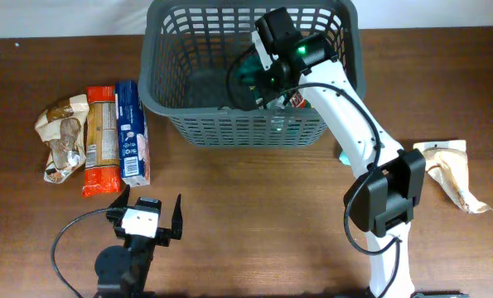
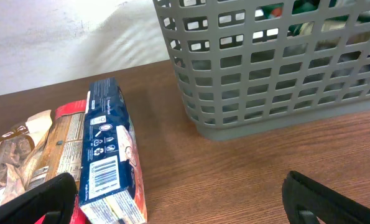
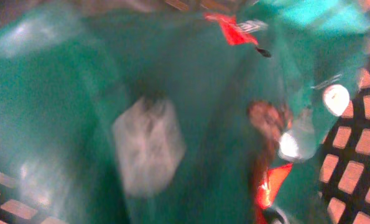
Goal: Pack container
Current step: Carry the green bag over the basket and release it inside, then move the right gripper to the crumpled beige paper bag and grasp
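Note:
The dark grey lattice container (image 1: 229,128) stands at the back centre of the table and also shows in the left wrist view (image 2: 265,81). My right gripper (image 1: 258,83) reaches down inside it, opening over a green snack packet (image 1: 248,73). That packet fills the blurred right wrist view (image 3: 172,81) and hides the fingers. My left gripper (image 1: 150,200) is open and empty, well above the table's front left (image 2: 178,202).
Left of the container lie a blue box (image 1: 132,132) (image 2: 107,155), a red-orange packet (image 1: 101,141) (image 2: 63,143) and a crumpled brown packet (image 1: 62,136) (image 2: 10,155). A tan packet (image 1: 449,170) lies at the right.

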